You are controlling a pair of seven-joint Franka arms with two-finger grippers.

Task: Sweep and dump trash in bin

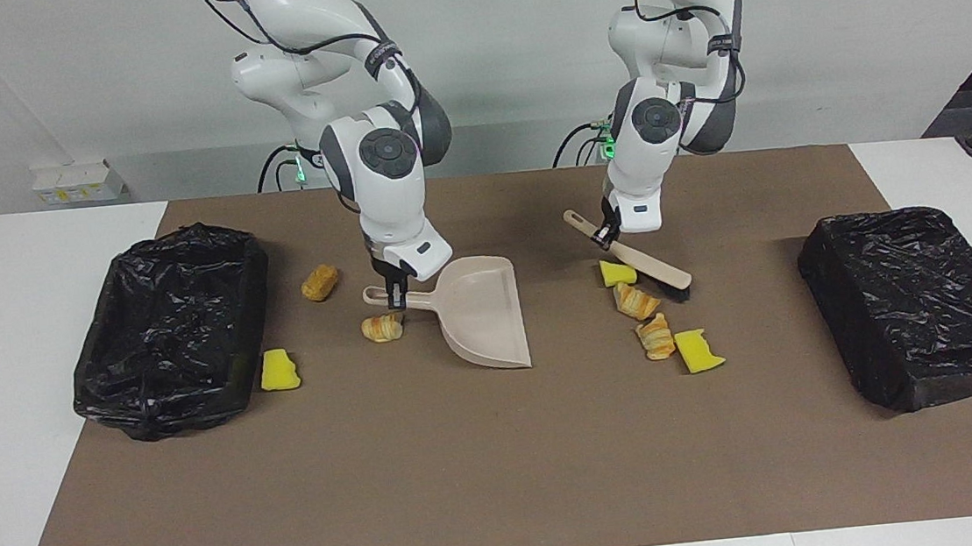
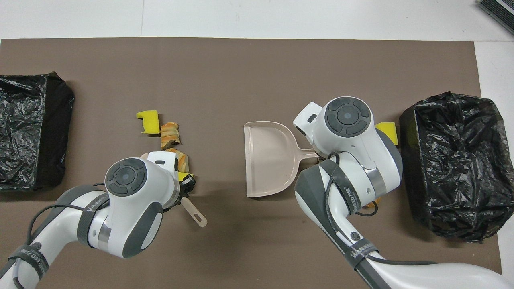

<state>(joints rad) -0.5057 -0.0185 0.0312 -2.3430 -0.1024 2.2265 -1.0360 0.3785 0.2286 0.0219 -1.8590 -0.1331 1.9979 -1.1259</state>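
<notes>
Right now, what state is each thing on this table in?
Dustpan: above the mat, empty, handle held by the right gripper.
Brush: tilted, bristles down, held by the left gripper.
Trash: loose on the mat, unswept.
Open bin: bag-lined.
Second bin: covered in black plastic.

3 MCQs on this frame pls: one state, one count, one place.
1. The dustpan is: A empty; B loaded; C flipped over.
2. How many yellow sponge chunks lie on the mat? A 1; B 3; C 5.
3. The bristles of the brush sit: A in the dustpan; B down at the mat beside a bread piece; C in a bin.

1 A: the overhead view shows a bare pan.
2 B: the facing view shows three.
3 B: the bristles are low by the pieces, with the handle in the left gripper.
</notes>
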